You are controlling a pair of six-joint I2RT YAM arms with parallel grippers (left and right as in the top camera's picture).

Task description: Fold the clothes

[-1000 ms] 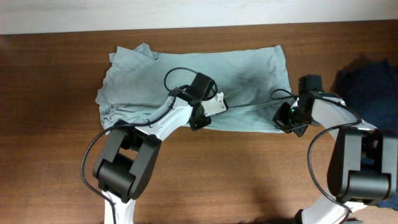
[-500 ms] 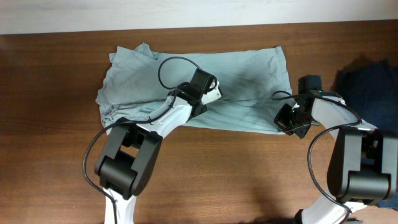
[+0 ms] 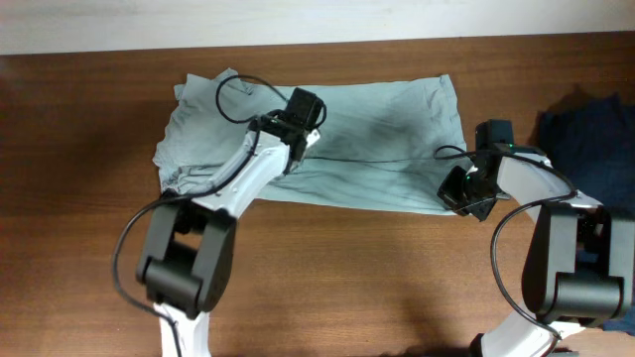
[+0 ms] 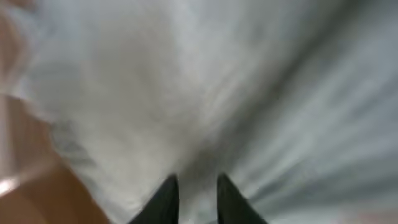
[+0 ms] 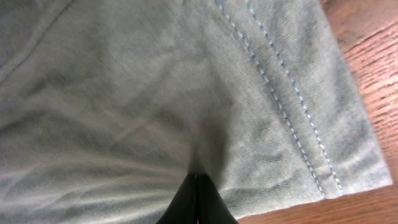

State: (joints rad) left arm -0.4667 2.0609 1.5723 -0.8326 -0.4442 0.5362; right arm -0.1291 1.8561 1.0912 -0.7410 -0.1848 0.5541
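I am pinching the pale grey-blue T-shirt (image 3: 397,124) with my right claw (image 5: 196,180). Its fingers are squeezing together on the cloth just inside the stitched hem at the shirt's near right corner, and creases are fanning out from the pinch. My left claw (image 4: 194,190) is hanging over the shirt's left-middle part with its fingers parted narrowly. That view is blurred, so I cannot tell whether cloth is caught. The shirt is lying spread along the far edge of the desk (image 3: 397,288). A dark navy garment (image 3: 585,129) is lying at the right edge.
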